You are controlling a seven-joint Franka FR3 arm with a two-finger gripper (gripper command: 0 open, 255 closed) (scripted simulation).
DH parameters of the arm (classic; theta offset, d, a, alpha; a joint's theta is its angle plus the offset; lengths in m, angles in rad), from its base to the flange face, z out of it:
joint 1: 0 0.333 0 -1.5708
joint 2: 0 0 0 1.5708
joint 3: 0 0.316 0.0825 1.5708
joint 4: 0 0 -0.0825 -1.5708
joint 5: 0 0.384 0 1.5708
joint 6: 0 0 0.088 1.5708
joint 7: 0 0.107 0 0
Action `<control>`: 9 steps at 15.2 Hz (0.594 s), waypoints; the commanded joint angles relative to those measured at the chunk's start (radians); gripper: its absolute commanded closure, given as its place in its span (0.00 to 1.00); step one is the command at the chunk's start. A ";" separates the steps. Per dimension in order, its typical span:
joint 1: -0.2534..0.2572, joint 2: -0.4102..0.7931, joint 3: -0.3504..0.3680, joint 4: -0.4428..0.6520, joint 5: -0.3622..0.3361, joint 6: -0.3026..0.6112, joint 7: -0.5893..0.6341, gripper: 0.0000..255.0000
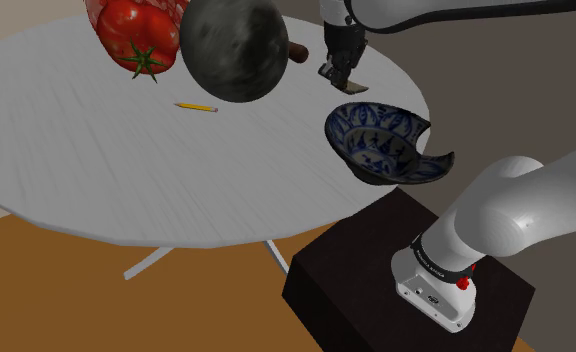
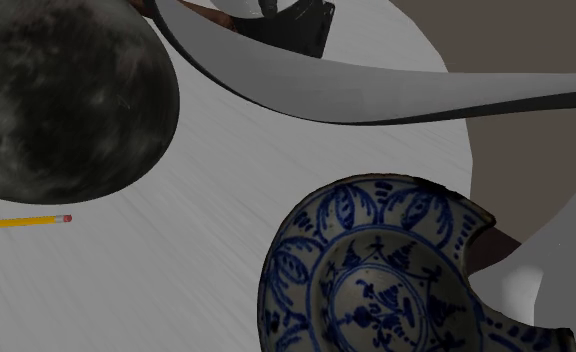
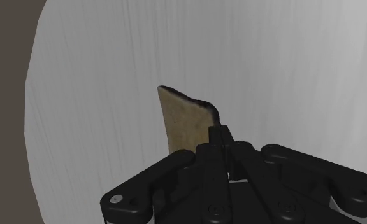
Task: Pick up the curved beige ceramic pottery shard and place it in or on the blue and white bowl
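Tomato, dark mottled ball and yellow pencil sit left on the white tabletop, then we see the pincer pinching the beige shard near the far edge, with the blue-and-white bowl nearer, rightmost.

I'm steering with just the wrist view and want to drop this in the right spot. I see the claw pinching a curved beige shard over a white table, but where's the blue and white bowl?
Observer: The blue and white patterned bowl sits on the round white table. In the shoulder view it is just below and right of the claw clasping the curved beige shard, by the edge nearest the black box stand.
Operator: Is the bowl whole?
Observer: No, a rounded chunk is missing from its rim.
Operator: Anything else close by?
Observer: A big dark grey ball rests on the table at the shoulder view's left of the claw.
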 commanded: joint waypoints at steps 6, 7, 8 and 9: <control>-0.015 -0.014 -0.219 0.058 0.238 0.049 -0.124 0.00; -0.015 -0.014 -0.220 0.044 0.237 0.062 -0.124 0.00; -0.015 -0.014 -0.221 0.031 0.237 0.076 -0.124 0.00; -0.015 -0.013 -0.221 0.018 0.236 0.089 -0.124 0.00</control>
